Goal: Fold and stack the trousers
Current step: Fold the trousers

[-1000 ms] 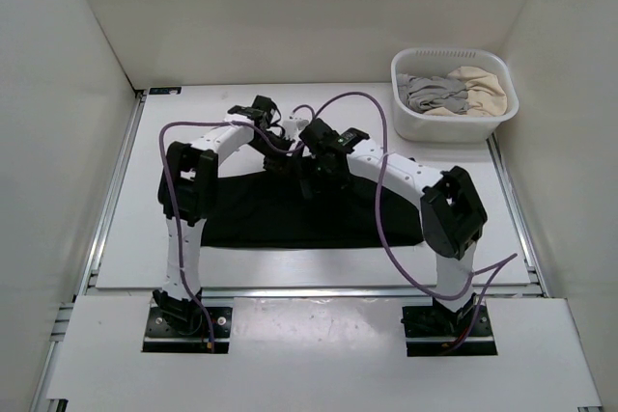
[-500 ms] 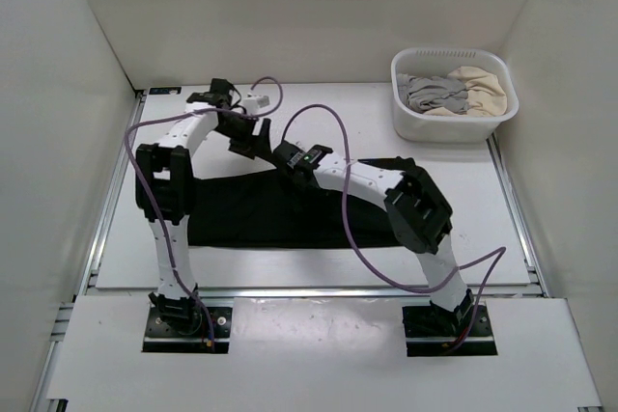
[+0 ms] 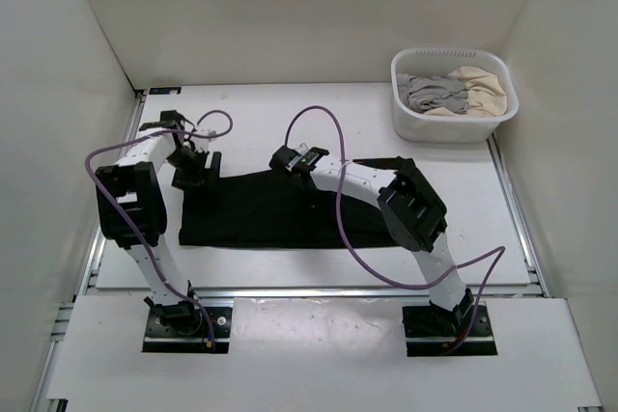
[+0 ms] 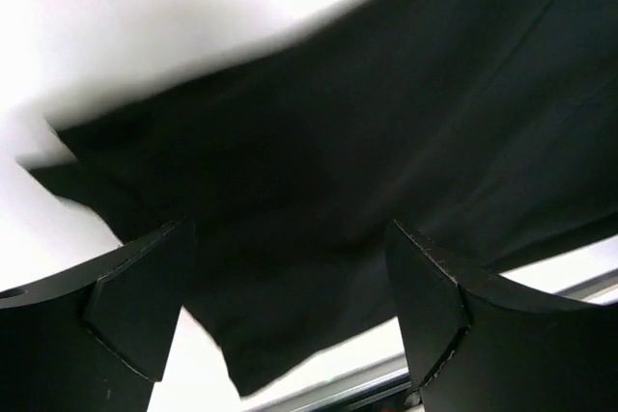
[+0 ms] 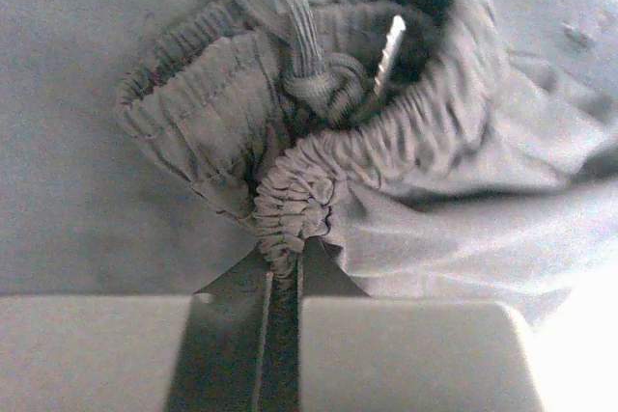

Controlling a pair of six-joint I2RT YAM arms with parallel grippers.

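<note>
Top view: The trousers (image 3: 290,214) lie flat at the middle of the bench (image 3: 290,113), long axis running 9 to 3 o'clock. The left end effector (image 3: 190,171) sits at the cloth's 10 o'clock corner. The right end effector (image 3: 283,163) sits on the far edge, near 12 o'clock of the cloth. A basket (image 3: 406,121) stands at the bench's 1 o'clock corner, well apart from the trousers, holding a grey garment (image 3: 430,94) and a beige garment (image 3: 480,87).

Left wrist view: The picture is blurred. The left end effector's fingers (image 4: 135,301) are spread wide. The black cloth lies beyond them, filling most of the frame, with white bench showing at 11 o'clock.

Right wrist view: The right end effector's fingers (image 5: 415,354) are drawn narrow and clamp a bunched fold of the elastic waistband (image 5: 290,200). The knotted drawstring (image 5: 323,79) lies just beyond the pinch, toward 12 o'clock.
</note>
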